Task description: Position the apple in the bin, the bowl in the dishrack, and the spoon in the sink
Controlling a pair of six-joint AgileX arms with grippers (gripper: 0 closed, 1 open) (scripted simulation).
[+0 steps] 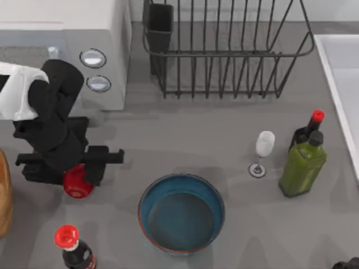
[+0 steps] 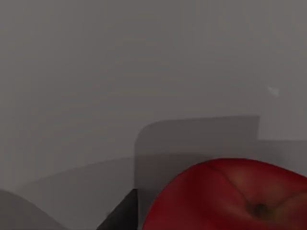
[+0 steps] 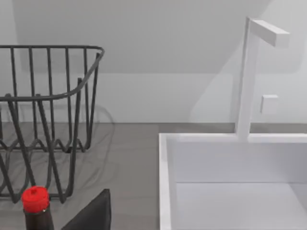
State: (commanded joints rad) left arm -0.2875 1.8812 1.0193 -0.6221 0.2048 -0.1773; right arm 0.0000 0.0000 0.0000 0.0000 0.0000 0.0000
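Top view shows my left gripper low over the grey table at its left side, just in front of the white boxy microwave with two round knobs. Its black fingers sit on both sides of the small shiny red apple, but I cannot tell if they are squeezing it. Left wrist view has the apple very close, resting on the grey table, with a dark finger right beside it.

The big round teal-blue bowl with a thin brown rim sits near the front middle, apart from the apple. The black wire dishrack stands at the back, with a dark cup at its corner. The pale white sink is at the right edge.

Near the sink stand a clear wine glass, a green bottle and a dark bottle with a red cap. Another red-capped bottle stands at the front left.

My right arm is parked at the front right corner.
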